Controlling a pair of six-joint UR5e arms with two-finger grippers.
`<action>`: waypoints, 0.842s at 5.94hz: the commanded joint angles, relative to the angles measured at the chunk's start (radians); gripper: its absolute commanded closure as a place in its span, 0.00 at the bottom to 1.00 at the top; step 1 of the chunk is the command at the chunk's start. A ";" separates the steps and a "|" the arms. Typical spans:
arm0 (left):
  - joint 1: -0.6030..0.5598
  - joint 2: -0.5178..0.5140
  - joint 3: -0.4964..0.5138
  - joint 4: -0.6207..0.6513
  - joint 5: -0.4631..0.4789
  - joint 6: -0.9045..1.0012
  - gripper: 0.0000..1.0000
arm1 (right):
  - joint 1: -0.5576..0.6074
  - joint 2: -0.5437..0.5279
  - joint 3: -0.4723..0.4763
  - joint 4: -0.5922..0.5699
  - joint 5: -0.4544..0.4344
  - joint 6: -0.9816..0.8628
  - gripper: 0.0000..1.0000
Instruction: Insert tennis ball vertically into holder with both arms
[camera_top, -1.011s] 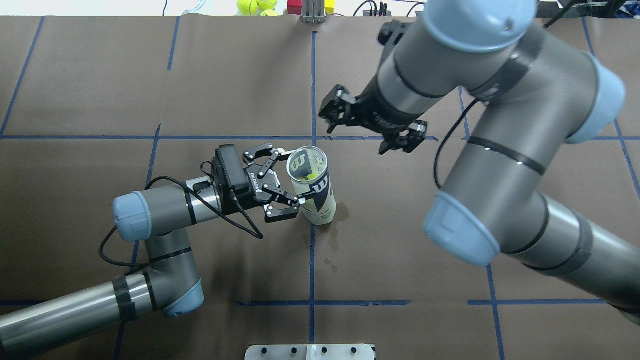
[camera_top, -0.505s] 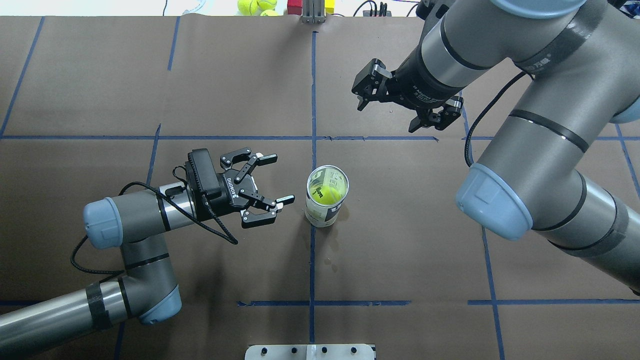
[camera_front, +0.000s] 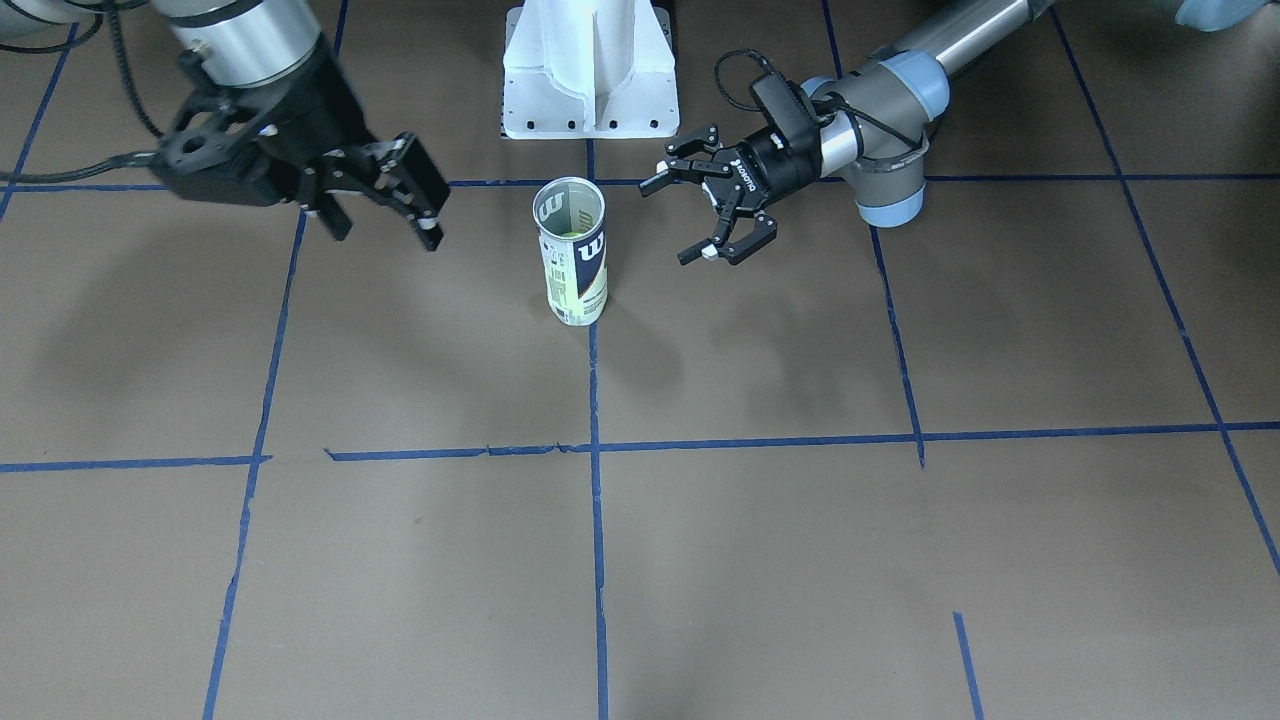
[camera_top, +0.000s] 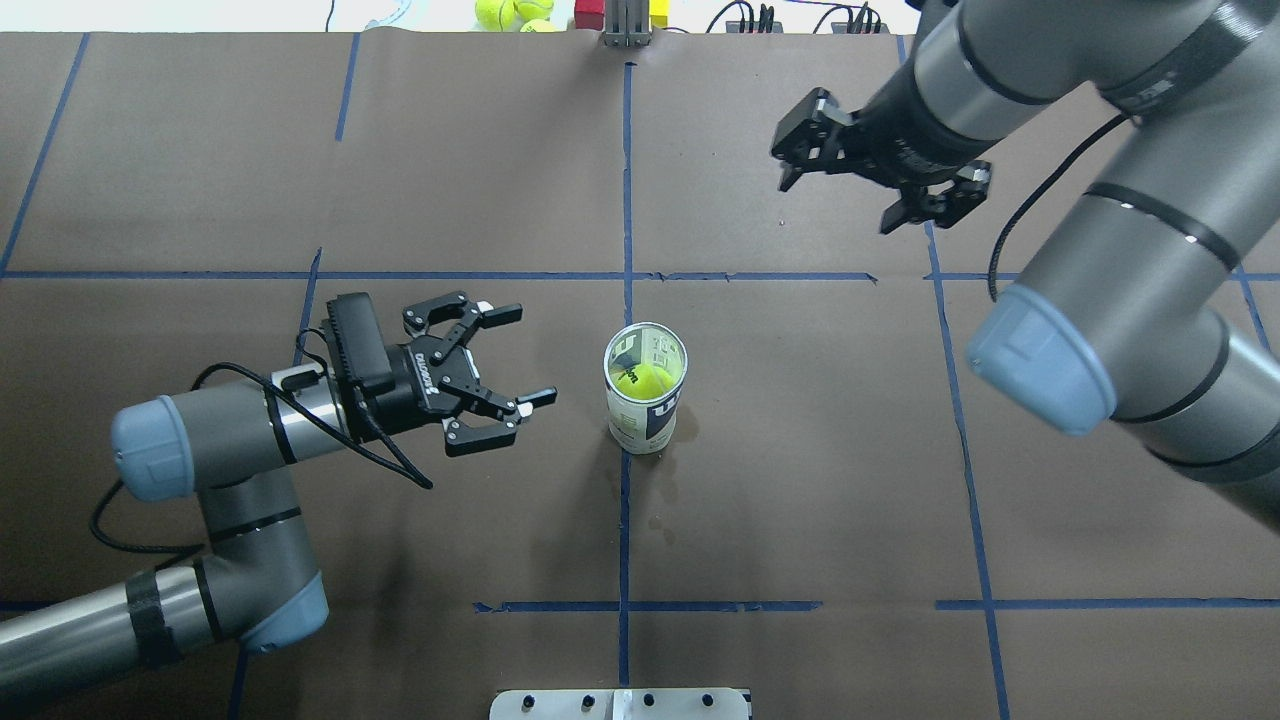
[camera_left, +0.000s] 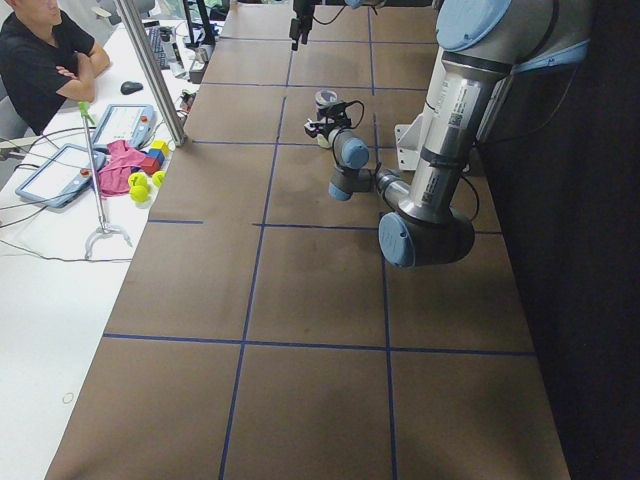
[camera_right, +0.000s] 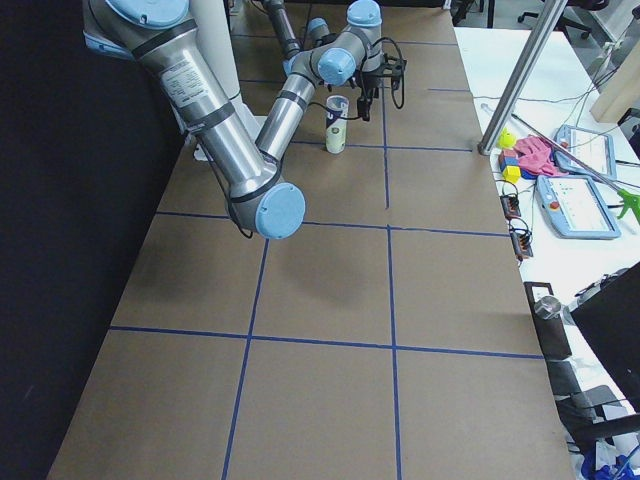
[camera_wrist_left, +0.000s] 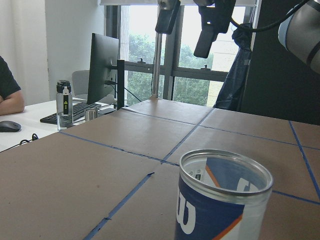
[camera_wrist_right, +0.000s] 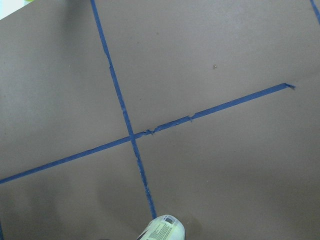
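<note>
Yellow-green fuzzy tennis ball (camera_top: 648, 380), inside upright, clear, navy-labelled holder (camera_top: 643, 428)

You have a table (camera_top: 800, 450) covered in brown paper and crossed by blue tape lines (camera_top: 624, 540). The can (camera_top: 643, 418) stands upright on one of those lines. The white robot base (camera_front: 590, 70) sits at the table's edge.

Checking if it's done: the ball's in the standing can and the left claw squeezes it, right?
No: the overhead view shows the left gripper open, apart from the holder. The tennis ball is inside the standing holder.
</note>
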 joint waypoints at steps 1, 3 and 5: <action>-0.130 0.042 -0.006 0.027 -0.008 -0.001 0.00 | 0.141 -0.152 -0.006 0.000 -0.001 -0.306 0.01; -0.301 0.086 -0.003 0.191 -0.117 -0.004 0.00 | 0.342 -0.250 -0.128 0.000 0.064 -0.696 0.01; -0.454 0.170 0.004 0.352 -0.252 -0.004 0.02 | 0.496 -0.258 -0.286 0.002 0.097 -0.903 0.01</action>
